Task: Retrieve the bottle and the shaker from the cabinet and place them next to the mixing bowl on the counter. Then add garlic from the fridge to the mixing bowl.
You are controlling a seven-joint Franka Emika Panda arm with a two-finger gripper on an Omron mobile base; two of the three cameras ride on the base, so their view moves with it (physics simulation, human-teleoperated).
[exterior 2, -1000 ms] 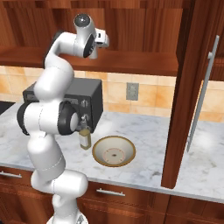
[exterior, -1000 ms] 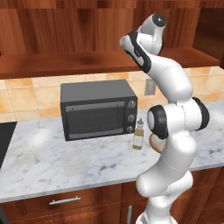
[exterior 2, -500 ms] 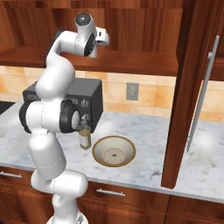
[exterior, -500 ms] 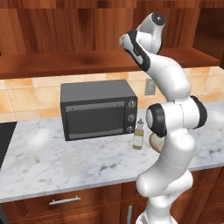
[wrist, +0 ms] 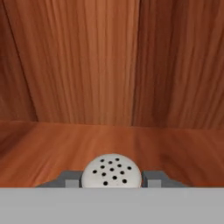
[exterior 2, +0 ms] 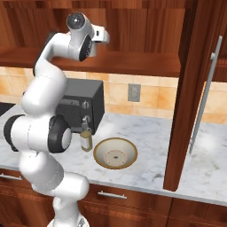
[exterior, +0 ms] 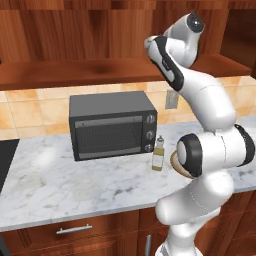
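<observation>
My gripper [wrist: 112, 178] is up inside the cabinet [exterior: 100, 70], shut on the shaker [wrist: 112, 169]. The shaker's pale rounded top with dark holes sits between the two fingertips [wrist: 70, 178] above the wooden shelf board [wrist: 109, 140]. In the right base view the hand [exterior 2: 101, 35] reaches in over the shelf [exterior 2: 133, 63]. The bottle [exterior: 158, 154] [exterior 2: 85, 138] stands upright on the counter [exterior: 75, 185] [exterior 2: 146, 133], just in front of the microwave's right corner. The tan mixing bowl [exterior 2: 115, 153] lies right beside it; in the left base view the arm hides most of the bowl [exterior: 175, 161].
A dark microwave [exterior: 112, 125] [exterior 2: 84, 104] stands against the tiled wall. A wall outlet [exterior 2: 134, 92] is above the bowl. A tall wooden panel [exterior 2: 186, 97] with a long metal handle [exterior 2: 205, 93] rises on the right. A black stovetop edge [exterior: 6, 160] is at far left.
The jaws have closed around the shaker. The arm has begun to draw back from the cabinet, and the bottle and bowl have not moved.
</observation>
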